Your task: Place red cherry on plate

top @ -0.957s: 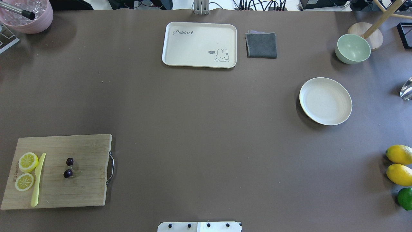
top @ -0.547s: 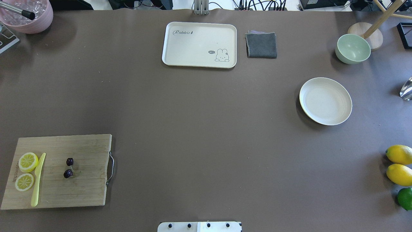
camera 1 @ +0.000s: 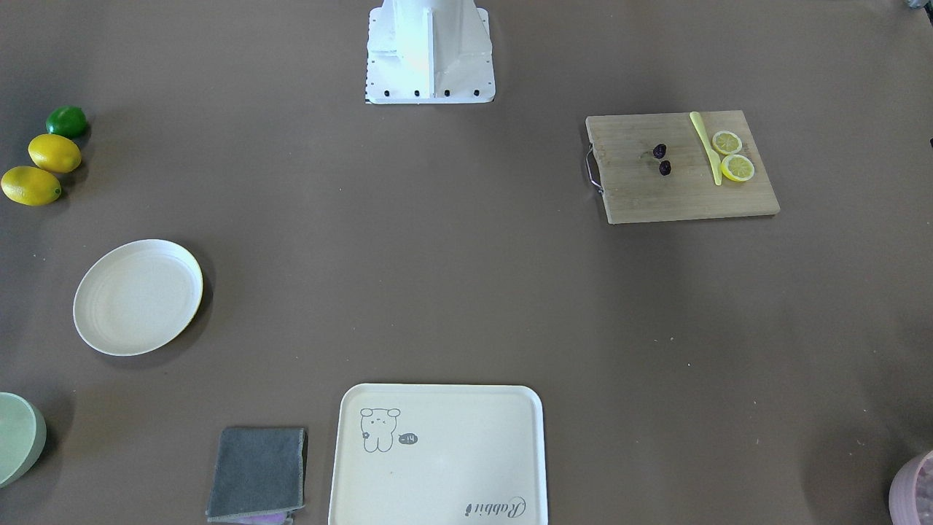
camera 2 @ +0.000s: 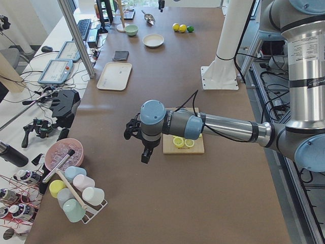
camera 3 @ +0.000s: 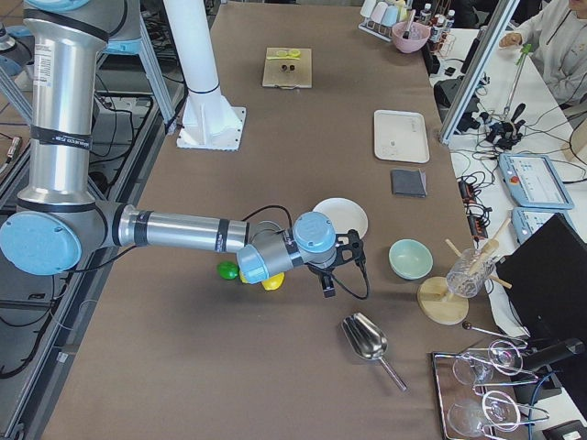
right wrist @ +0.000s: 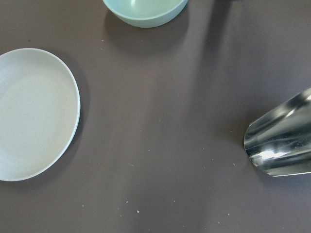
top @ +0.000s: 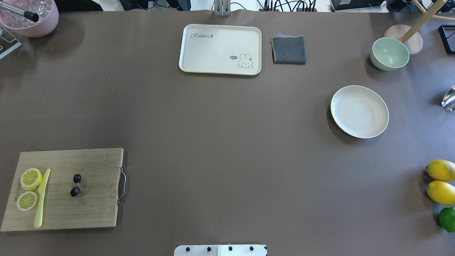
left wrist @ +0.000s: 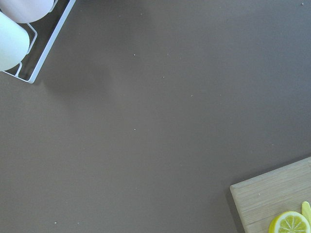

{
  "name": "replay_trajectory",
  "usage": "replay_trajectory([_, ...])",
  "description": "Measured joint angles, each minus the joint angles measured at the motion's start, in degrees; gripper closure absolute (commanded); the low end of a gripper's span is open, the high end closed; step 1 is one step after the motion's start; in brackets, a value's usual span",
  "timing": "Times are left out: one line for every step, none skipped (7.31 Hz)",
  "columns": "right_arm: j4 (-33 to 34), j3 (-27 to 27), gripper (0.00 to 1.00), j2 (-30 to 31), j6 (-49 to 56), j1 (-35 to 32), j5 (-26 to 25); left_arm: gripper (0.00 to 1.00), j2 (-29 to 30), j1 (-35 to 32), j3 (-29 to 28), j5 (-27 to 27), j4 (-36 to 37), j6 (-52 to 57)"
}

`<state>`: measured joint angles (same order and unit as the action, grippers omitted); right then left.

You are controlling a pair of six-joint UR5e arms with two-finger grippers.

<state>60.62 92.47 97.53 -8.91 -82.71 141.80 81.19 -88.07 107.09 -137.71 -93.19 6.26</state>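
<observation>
The red cherry is a pair of tiny dark fruits on thin stems, lying on the wooden cutting board at the near left; the front-facing view also shows the cherry. The round cream plate sits bare at the right, and it fills the left of the right wrist view as the plate. My left gripper hangs above bare table just off the board's outer end. My right gripper hovers between the plate and a metal scoop. Whether either is open or shut, I cannot tell.
Two lemon slices and a yellow knife share the board. A cream tray and grey cloth lie at the far edge. The green bowl, lemons and lime, scoop and cup rack ring the edges.
</observation>
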Motion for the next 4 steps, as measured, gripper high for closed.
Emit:
replay_trajectory([-0.1,0.0,0.01,-0.7,-0.7,0.7,-0.1,0.02,0.1,0.0,-0.1,0.0,-0.1,-0.4])
replay_trajectory([0.0,-0.2,0.02,-1.8,-2.9,2.2,-0.3,0.02,0.1,0.0,0.0,0.0,-0.2,-1.7])
replay_trajectory([0.0,-0.6,0.02,-3.0,-5.4,4.0,-0.4,0.02,0.3,0.1,0.0,-0.1,-0.7,-3.1])
replay_trajectory([0.0,-1.1,0.02,-4.6,-7.2,6.2,-0.6,0.02,0.4,0.1,-0.4,0.0,-1.9,-4.0])
